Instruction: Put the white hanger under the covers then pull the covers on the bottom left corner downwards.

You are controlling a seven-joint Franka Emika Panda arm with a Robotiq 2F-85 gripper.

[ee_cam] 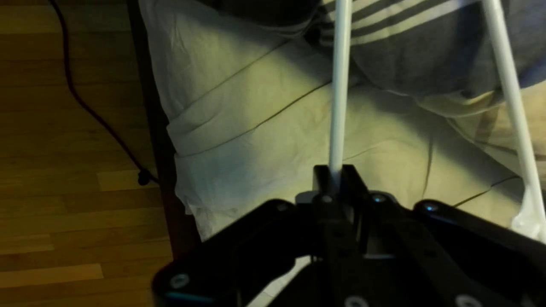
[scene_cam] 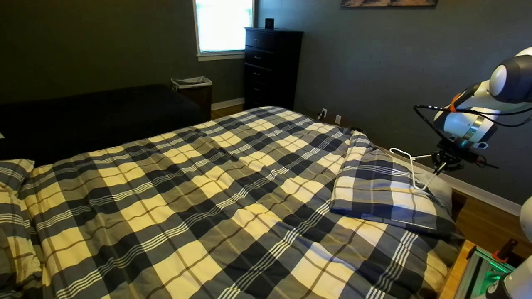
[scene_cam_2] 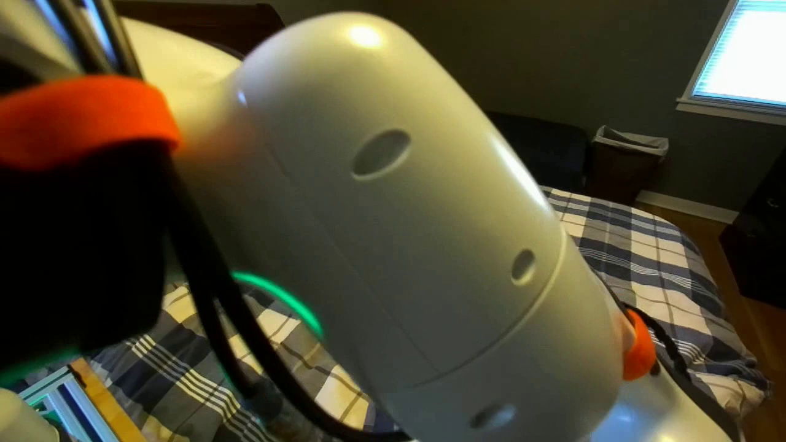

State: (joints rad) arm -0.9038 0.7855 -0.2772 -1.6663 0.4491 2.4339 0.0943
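While the claw (ee_cam: 335, 175) clamps the white hanger (ee_cam: 340, 85) by one bar, plaid covers (scene_cam: 232, 195) lie just beyond the claw, pale bedding (ee_cam: 260, 115) right below it.

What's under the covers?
A pale sheet peeks out past the folded edge of the covers. Farther in, the plaid hides everything, so I can't tell what else is there.

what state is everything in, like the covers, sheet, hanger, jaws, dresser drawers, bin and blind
Covers: spread out, rumpled, one corner folded back
Pale sheet: bared near that corner, creased
White hanger: held, not tucked under anything
Jaws: shut on the hanger
Dresser drawers: appear shut
Bin: open-topped, liner over rim
Blind: looks lowered, bright with light
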